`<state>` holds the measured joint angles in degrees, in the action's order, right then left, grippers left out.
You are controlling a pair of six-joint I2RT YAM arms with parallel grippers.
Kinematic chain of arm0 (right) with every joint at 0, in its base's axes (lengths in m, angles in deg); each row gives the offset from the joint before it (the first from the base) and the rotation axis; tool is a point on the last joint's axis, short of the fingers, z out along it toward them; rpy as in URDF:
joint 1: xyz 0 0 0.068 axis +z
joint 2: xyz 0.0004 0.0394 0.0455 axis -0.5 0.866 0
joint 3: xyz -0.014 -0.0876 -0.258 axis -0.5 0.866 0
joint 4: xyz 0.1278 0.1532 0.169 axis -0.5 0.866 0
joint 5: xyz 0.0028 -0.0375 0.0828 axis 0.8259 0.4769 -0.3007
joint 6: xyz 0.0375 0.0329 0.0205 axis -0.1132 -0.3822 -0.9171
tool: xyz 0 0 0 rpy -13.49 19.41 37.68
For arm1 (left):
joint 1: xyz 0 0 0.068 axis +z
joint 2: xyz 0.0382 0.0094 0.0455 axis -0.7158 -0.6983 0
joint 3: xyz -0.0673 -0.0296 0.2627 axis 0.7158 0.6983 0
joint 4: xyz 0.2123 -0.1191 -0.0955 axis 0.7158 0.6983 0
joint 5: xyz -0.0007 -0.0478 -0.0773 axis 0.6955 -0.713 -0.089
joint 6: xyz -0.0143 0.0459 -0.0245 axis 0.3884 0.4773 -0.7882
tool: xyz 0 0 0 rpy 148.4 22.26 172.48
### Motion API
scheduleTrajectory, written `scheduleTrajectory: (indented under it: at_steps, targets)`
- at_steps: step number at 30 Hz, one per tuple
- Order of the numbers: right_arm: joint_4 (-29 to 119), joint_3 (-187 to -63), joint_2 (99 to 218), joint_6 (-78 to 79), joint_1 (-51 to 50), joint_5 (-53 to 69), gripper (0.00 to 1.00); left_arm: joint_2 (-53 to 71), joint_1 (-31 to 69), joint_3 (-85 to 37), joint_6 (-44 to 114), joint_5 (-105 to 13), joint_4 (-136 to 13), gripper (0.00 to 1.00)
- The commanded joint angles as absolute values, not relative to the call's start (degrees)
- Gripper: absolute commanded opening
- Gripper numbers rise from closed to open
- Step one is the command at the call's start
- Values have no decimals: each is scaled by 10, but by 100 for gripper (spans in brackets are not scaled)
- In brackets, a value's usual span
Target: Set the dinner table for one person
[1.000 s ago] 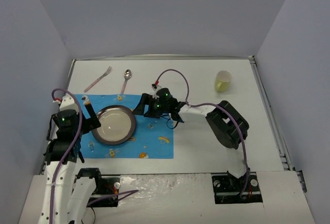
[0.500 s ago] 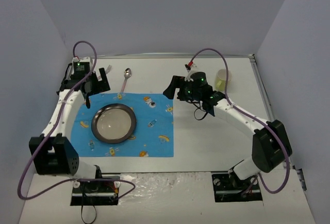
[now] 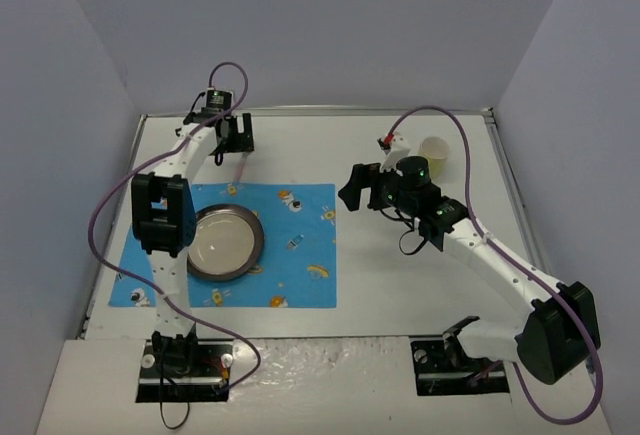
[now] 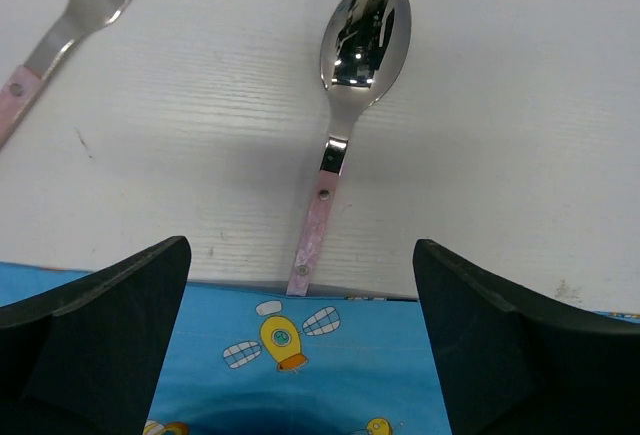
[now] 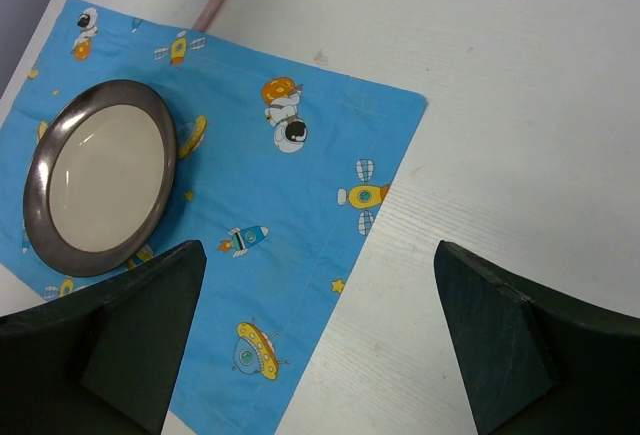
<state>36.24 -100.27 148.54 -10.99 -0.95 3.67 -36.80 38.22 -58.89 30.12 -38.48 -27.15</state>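
Note:
The dinner table (image 3: 420, 265) is a white top carrying a blue cartoon mat (image 3: 300, 255) with a metal-rimmed plate (image 3: 225, 242) near its middle. A pink-handled spoon (image 4: 365, 30) lies just beyond the mat's far edge, its handle end touching that edge. A pink-handled fork (image 4: 60, 40) lies to its left. My left gripper (image 4: 300, 260) hovers open and empty over the spoon's handle; in the top view (image 3: 235, 135) it hides most of the spoon. My right gripper (image 3: 358, 187) is open and empty above the mat's right edge (image 5: 385, 195).
A pale yellow cup (image 3: 434, 152) stands upright at the back right, just behind the right arm. The left arm stretches along the table's left side past the plate. The right wrist view shows the plate (image 5: 100, 190) and bare tabletop (image 5: 520, 105).
My left arm swung from the mat's left side to the back, over the spoon. My right arm drew back from the plate to the right.

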Motion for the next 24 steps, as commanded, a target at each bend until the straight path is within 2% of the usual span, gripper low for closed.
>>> scheduleTrajectory:
  at_steps: [1, 8, 24]
  targets:
    - [349, -1000, 1471, -90, -16, 49, 95, -393, 369, -661, 308, -361, -272, 85]
    - [351, -989, 1476, -97, -19, 47, 95, -439, 359, -679, 300, -371, -278, 63]
    - [353, -976, 1465, -99, -27, 49, 95, -512, 361, -710, 296, -364, -249, 38]
